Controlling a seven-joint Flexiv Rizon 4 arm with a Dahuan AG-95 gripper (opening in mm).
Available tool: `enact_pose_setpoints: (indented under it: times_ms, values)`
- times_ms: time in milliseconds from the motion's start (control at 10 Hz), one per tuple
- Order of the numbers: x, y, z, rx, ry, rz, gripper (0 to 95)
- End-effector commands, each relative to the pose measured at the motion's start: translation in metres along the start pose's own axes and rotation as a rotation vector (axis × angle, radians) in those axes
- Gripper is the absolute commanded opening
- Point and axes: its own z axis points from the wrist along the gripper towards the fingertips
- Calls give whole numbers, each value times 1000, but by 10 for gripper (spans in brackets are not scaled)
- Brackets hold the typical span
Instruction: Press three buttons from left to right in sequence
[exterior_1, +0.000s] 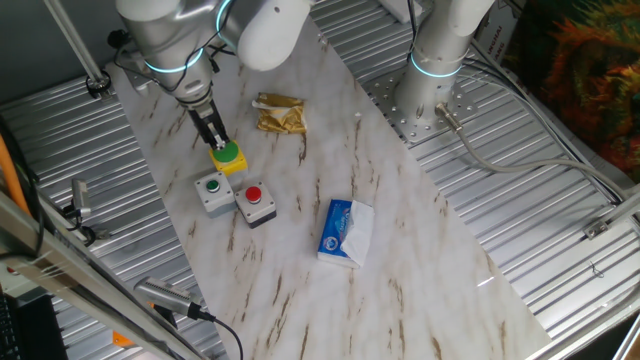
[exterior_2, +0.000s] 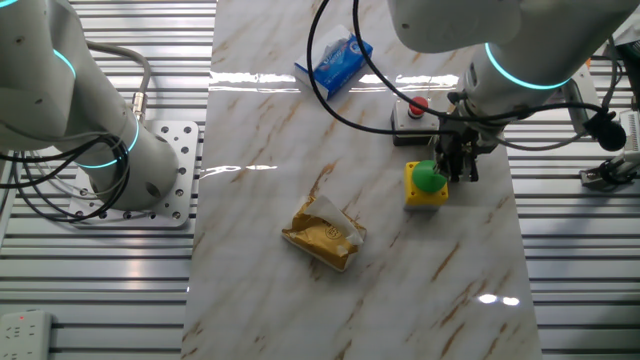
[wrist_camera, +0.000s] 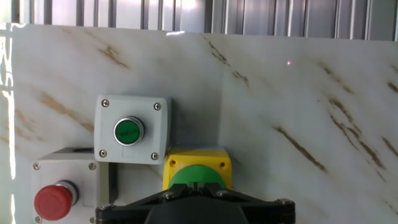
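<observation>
Pressing the big green dome button on its yellow box, 12 o'clock of the grey-box green button and red button, gripper needs a straight-down centred push; finger state unclear.

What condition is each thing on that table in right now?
Big green dome button: gripper right at its top.
Small green button: untouched.
Red button: untouched.
Tissue packet: lying flat, open at the top.
Golden wrapper: crumpled.
</observation>
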Motion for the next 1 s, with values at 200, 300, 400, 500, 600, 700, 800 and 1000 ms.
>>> enact_pose_setpoints:
  times_ms: [200,300,400,500,600,700,800,1000]
  values:
    - [2,-1,1,1,-2,2,0]
    - [3,-1,1,2,-3,0,0]
    - [4,-1,2,2,-3,1,0]
    - [4,-1,2,2,-2,2,0]
    - [4,-1,2,3,-3,6,0]
    - [4,-1,2,1,-3,3,0]
    - [4,-1,2,2,-3,5,0]
    - [3,-1,2,4,-1,5,0]
